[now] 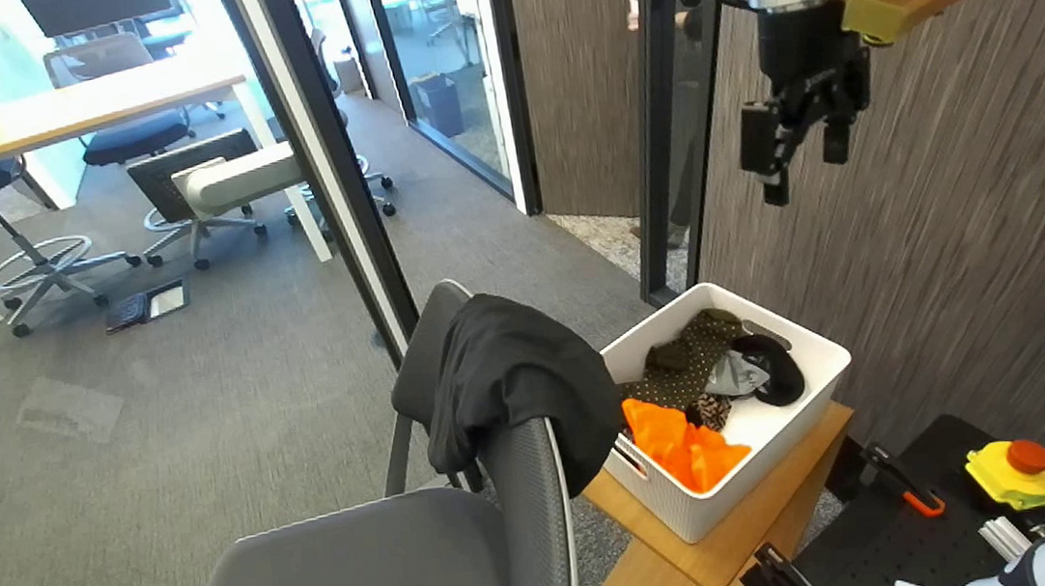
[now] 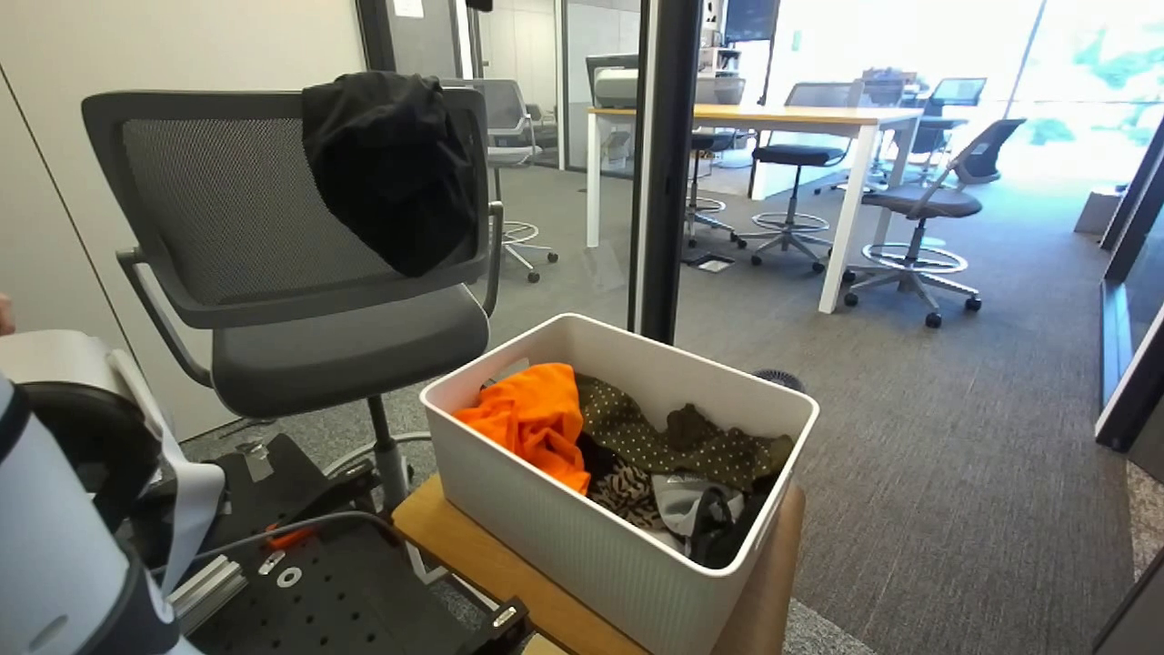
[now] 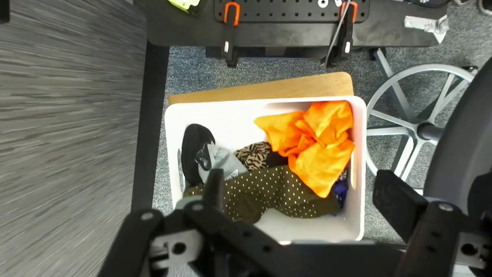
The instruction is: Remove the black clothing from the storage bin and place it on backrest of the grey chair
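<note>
Grey carpet point(image 1: 238, 449) | centre: black clothing point(image 1: 521, 371) over chair back point(image 1: 531, 515) | upper right: pincer point(image 1: 805, 164) spread wide, empty | drape could slip if knocked

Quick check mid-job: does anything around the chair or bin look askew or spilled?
Slightly askew: the black clothing hangs bunched toward one end of the grey chair's backrest, rather than spread across its middle. I see nothing spilled from the storage bin.
</note>
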You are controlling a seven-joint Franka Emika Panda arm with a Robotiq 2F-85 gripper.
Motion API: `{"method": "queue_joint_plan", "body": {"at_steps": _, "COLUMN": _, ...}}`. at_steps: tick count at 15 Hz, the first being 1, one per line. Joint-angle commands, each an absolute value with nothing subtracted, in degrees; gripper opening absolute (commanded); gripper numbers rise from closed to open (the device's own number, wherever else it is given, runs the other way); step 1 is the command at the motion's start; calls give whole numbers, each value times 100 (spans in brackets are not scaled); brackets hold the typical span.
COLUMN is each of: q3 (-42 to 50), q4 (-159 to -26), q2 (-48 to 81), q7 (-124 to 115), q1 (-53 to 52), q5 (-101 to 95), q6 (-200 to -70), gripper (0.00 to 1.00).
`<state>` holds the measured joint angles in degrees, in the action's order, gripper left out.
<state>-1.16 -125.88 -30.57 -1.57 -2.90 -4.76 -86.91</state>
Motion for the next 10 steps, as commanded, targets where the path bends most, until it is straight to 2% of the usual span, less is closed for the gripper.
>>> {"method": "queue_joint_plan", "body": {"at_steps": 1, "q3": 2, "q4": -14026, "q2": -4359, "q7": -200, "q1": -199, "q5": -305, "q6": -9099, "gripper": 100}}
{"method": "queue_joint_plan", "body": {"at_steps": 10, "q3": 186, "q4": -14520, "q2": -4804, "q7": -81, "q1": -127, "q5": -341, "q6": -9166, "gripper": 100}}
